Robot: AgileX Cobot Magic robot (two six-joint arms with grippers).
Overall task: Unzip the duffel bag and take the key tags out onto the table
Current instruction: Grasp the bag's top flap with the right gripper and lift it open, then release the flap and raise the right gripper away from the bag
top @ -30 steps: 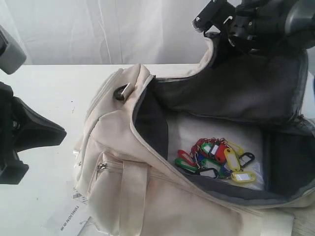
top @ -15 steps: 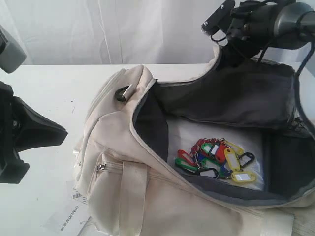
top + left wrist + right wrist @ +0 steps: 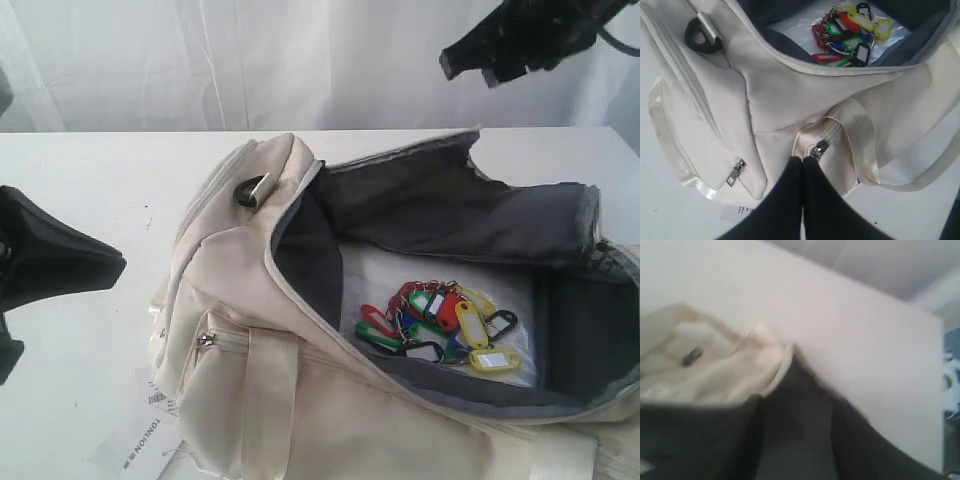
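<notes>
- The key tags [image 3: 440, 325] sit on the floor of the open bag [image 3: 250, 400]; its slack flap [image 3: 450, 205] may sag over them.
- The right claw [image 3: 490, 55] hangs above, blurred: I cannot tell its spread, and it may snag the lining [image 3: 580, 340].
- The left claw [image 3: 802, 161], pressed together, holds nothing; the bag may slide across the counter [image 3: 90, 180].

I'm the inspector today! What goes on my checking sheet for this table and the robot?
Surface: plain white table.
Job's things: duffel bag unzipped and gaping; key tags inside on its floor, not yet out.
Clutter: printed paper label by the bag's corner.
Hands: left hand shut, empty, tips in the air left of the bag; right hand up above the bag's far flap, open or shut unclear.
Cables: thin dark cable by the right arm.
Surroundings: white curtain behind.
</notes>
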